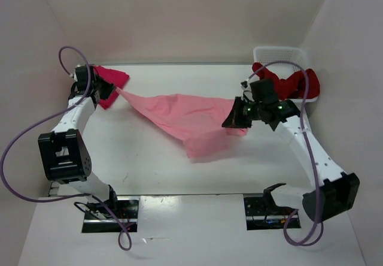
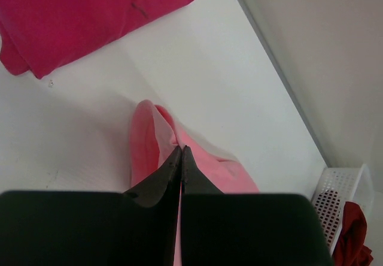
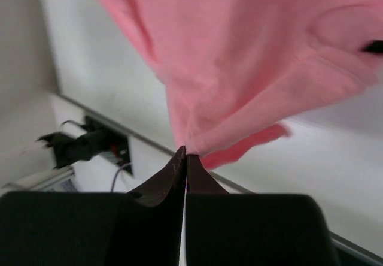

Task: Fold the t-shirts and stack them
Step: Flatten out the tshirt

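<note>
The light pink t-shirt (image 1: pixel 185 115) hangs stretched between both grippers above the table, its lower part drooping to the surface. My left gripper (image 1: pixel 118 88) is shut on its left corner (image 2: pixel 179 140). My right gripper (image 1: pixel 230 121) is shut on its right edge (image 3: pixel 239 86), lifted off the table. The bright crimson-pink t-shirt (image 1: pixel 111 83) lies folded at the back left, beside the left gripper, and shows in the left wrist view (image 2: pixel 90 20). The dark red t-shirt (image 1: pixel 293 83) lies bunched in the basket, behind the right arm.
A white mesh basket (image 1: pixel 281 55) stands at the back right corner, also in the left wrist view (image 2: pixel 344 188). White walls close the table on the left, back and right. Arm bases and cables sit at the near edge.
</note>
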Available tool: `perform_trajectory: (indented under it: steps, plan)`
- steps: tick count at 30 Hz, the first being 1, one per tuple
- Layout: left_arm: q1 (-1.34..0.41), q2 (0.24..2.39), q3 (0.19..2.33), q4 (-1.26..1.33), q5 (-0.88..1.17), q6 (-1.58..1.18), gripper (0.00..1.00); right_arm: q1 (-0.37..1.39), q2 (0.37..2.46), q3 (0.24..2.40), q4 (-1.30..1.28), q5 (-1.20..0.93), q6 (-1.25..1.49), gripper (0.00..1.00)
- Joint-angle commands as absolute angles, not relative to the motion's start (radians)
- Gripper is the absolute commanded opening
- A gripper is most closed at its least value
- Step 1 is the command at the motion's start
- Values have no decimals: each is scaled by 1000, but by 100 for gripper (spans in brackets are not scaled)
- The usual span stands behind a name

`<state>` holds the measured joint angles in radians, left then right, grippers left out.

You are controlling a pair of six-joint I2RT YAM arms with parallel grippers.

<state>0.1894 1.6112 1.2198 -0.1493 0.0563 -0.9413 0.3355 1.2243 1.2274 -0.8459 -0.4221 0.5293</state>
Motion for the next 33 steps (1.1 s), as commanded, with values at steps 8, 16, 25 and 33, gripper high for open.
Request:
perform_trajectory:
  steps: [8,16,25,33]
  plan:
    - [196,1663,1236,-103,43,-908,0,302,1655,1058,-581,-170,580,0]
    - [176,1669,1201,-103,34,-908,0,261,2023,1415,-525,-110,555,0]
    - [176,1503,993,-124,43,-897,0,225,1877,1402,-529,-161,566,45]
    - [167,1466,962,-137,66,-865,0,216,1577,932,-396,-181,695,45]
